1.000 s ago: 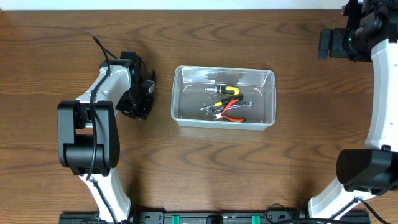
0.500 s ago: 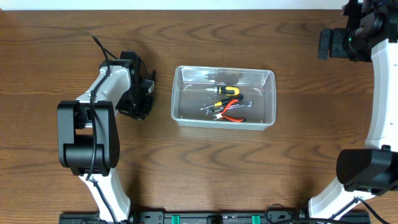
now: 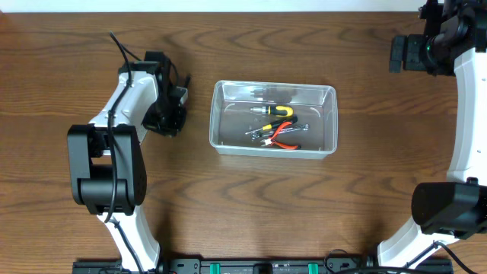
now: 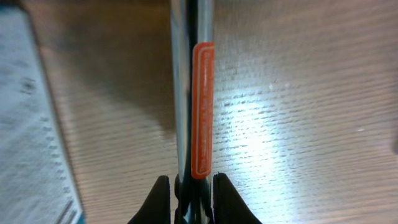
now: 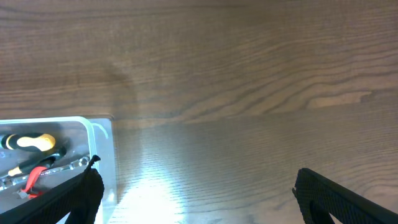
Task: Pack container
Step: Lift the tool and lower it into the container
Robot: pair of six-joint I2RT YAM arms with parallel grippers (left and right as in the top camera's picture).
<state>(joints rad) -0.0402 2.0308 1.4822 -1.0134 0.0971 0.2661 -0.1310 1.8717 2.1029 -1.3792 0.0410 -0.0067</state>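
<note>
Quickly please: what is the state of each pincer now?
Left pincer: closed on a metal tool with an orange label.
Right pincer: open, holding nothing.

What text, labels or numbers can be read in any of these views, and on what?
No text reads clearly in any view.
On the orange label of the metal tool held in the left claw: fine print inside an outlined border, too blurred to read.
On the printed surface at the left edge of the left wrist view: grey print, too blurred to read.
On the container and the hand tools in it: no markings visible.
</note>
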